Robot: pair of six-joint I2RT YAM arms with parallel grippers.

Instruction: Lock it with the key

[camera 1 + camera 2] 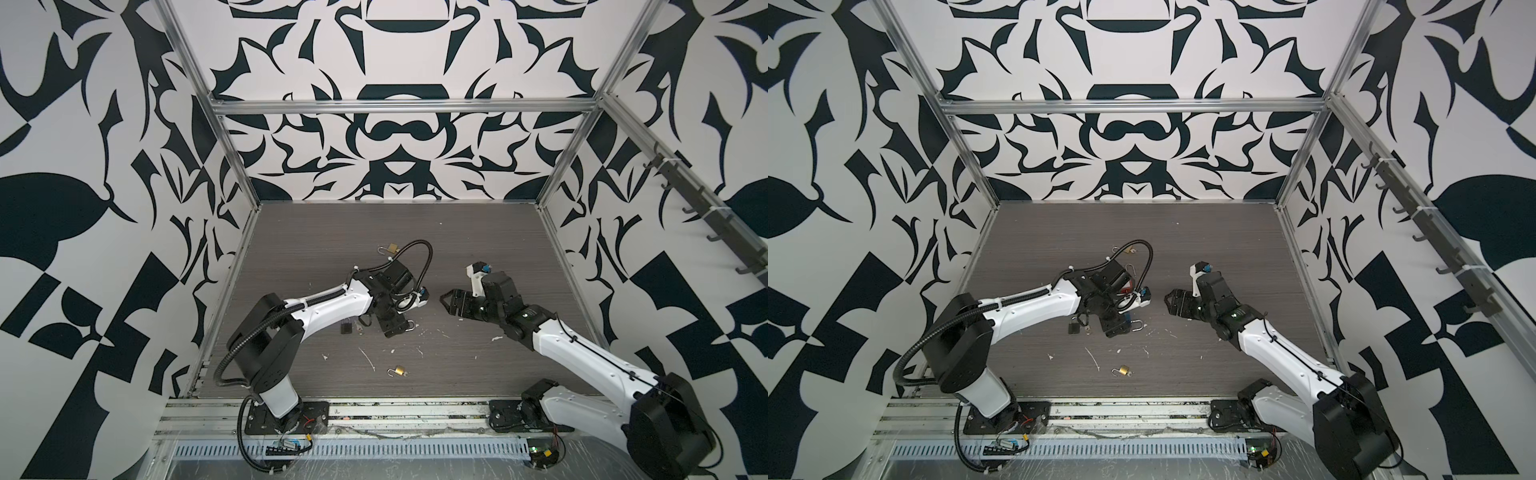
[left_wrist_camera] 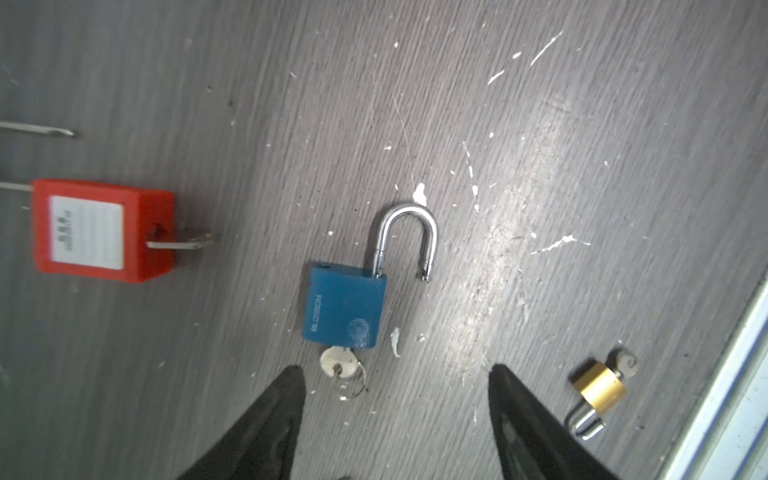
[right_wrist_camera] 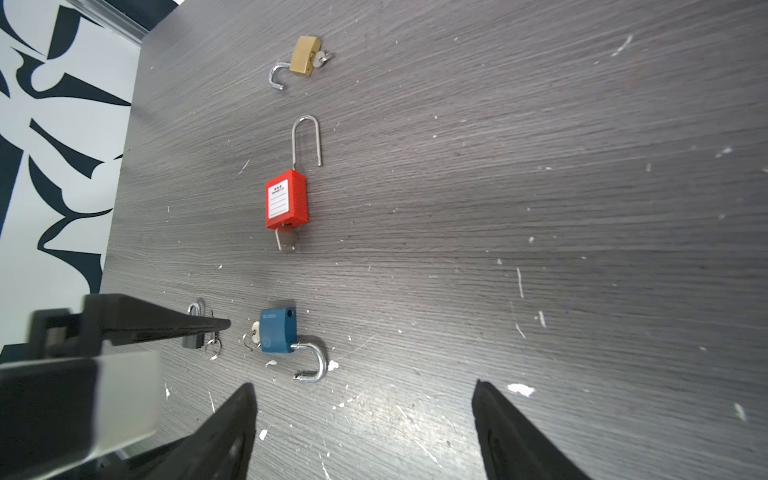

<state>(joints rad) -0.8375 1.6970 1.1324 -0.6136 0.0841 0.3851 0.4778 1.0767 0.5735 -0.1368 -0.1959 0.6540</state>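
The blue padlock (image 2: 345, 307) lies flat near the middle of the counter (image 2: 582, 124), chrome shackle (image 2: 409, 232) swung open, silver key (image 2: 338, 361) sitting in its base. Left hand (image 2: 395, 370) hovers right over it, spread and empty. Right hand (image 3: 363, 384) waits at 3 o'clock, also spread. A red plastic padlock (image 3: 286, 203) sits at 12 o'clock. Imo pin the body first, swing the shackle over its hole, press it home, then turn the key.
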